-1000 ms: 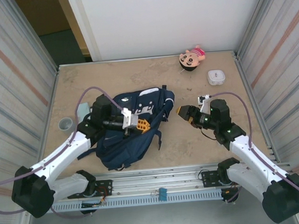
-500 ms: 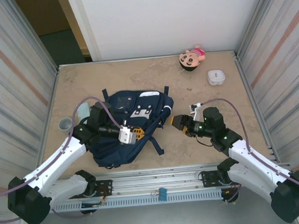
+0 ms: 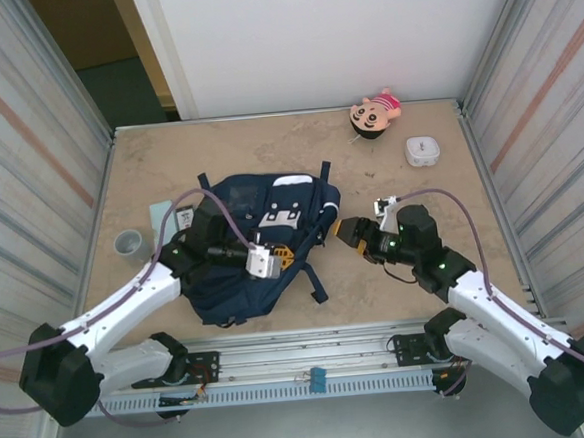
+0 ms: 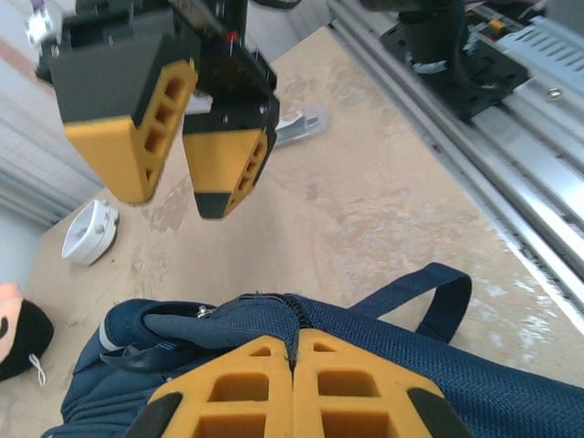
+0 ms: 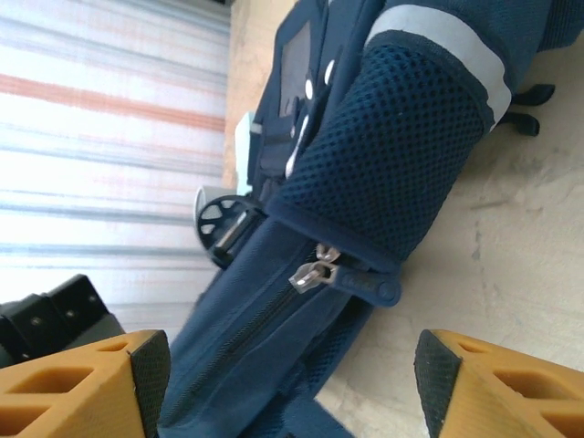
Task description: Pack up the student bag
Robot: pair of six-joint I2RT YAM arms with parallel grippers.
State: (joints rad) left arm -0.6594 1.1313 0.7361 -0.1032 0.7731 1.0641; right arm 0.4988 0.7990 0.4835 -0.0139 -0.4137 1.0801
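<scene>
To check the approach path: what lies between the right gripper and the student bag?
Nothing: only bare table separates the right gripper from the student bag, seen in the left wrist view.

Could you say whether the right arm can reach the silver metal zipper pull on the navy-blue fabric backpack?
Probably yes: the open right gripper faces the silver metal zipper pull on the navy-blue fabric backpack, nothing between.
</scene>
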